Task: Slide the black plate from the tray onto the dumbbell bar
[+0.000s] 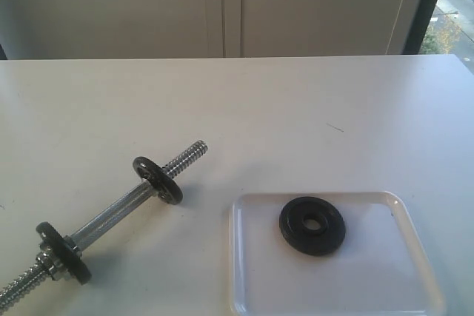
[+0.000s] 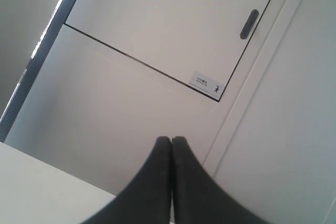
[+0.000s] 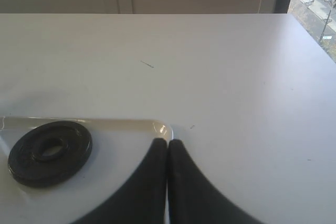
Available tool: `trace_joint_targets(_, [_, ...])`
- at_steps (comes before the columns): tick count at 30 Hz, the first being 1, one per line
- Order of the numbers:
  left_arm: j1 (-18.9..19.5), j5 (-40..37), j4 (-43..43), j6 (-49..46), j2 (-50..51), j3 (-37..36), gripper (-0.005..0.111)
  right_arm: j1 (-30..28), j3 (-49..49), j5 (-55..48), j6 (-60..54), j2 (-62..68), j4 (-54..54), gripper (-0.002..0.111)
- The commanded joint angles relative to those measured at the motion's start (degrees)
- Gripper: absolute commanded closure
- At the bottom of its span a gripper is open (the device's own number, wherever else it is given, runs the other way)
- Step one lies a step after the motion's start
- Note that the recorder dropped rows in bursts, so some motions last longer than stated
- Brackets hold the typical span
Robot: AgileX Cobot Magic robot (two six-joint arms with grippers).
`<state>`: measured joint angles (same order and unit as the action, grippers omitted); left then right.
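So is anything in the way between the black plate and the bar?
Nothing visible does. Only the low rim of the tray and bare table lie between the black plate and the dumbbell bar's threaded end.

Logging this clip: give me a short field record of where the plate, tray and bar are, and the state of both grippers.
black plate: lying flat inside the tray, nothing touching it
tray: on the table, right side of the exterior view
dumbbell bar: lying on the table left of the tray; two small black discs on it; threaded end towards the tray bare
left gripper: shut, empty, facing a cabinet
right gripper: shut, empty, tips well above the table
task progress: not started
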<state>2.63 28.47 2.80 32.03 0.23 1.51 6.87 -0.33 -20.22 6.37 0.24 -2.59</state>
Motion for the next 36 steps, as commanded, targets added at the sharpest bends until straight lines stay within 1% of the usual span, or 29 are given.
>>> trace_joint_targets(1, [0.1,-0.3,0.2,-3.2,-0.2,3.6,0.107,0.0,0.3,0.5,-0.1,-0.2,-0.2,0.108])
trace_joint_targets(5, [0.1,-0.1,0.3,-7.7,1.7,7.9,0.107,0.0,0.3,0.5,-0.1,-0.2,-0.2,0.108])
trace_joint_targets(7, [0.1,-0.4,0.3,-12.3,3.5,10.2,0.107,0.0,0.3,0.5,-0.1,-0.2,-0.2,0.108])
trace_joint_targets(10, [0.1,-2.4,0.3,-18.8,7.1,13.1,0.107,0.0,0.3,0.5,-0.1,-0.2,-0.2,0.108])
trace_joint_targets(12, [0.1,-5.1,0.3,-20.0,10.0,14.9,0.107,0.0,0.3,0.5,-0.1,-0.2,-0.2,0.108])
trace_joint_targets(17, [0.1,-24.8,1.4,-20.5,20.2,21.3,0.107,0.0,0.3,0.5,-0.1,-0.2,-0.2,0.108])
trace_joint_targets(20, [0.1,-31.5,1.0,-23.2,26.6,24.0,0.107,0.1,0.3,0.5,0.1,-0.2,-0.2,0.108])
trace_joint_targets(26, [0.1,-46.5,1.6,-32.0,41.8,30.3,0.107,0.1,0.3,0.5,0.1,-0.2,-0.2,0.108])
trace_joint_targets(28, [0.1,-51.5,5.9,-37.3,46.5,32.9,0.107,0.1,0.3,0.5,0.1,-0.2,-0.2,0.108])
trace_joint_targets(30, [-0.2,-57.1,14.1,-47.2,50.7,35.8,0.107,0.1,0.3,0.5,0.1,-0.2,-0.2,0.108])
trace_joint_targets(32, [-1.1,-60.1,25.8,-59.9,54.4,38.4,0.107,0.1,0.3,0.5,0.1,-0.2,-0.2,0.108])
trace_joint_targets(33, [-1.6,-61.0,30.1,-64.4,55.9,39.4,0.107,0.1,0.3,0.5,0.1,-0.2,-0.2,0.108])
trace_joint_targets(34, [-3.1,-63.1,36.5,-70.9,58.5,41.7,0.107,0.1,0.3,0.5,0.1,-0.2,-0.2,0.108])
trace_joint_targets(35, [-4.0,-63.6,37.5,-71.2,59.5,42.5,0.107,0.1,0.3,0.5,0.1,-0.2,-0.2,0.108])
trace_joint_targets(36, [-6.2,-64.2,36.9,-71.2,62.0,44.7,0.107,0.1,0.3,0.5,0.1,-0.2,-0.2,0.108])
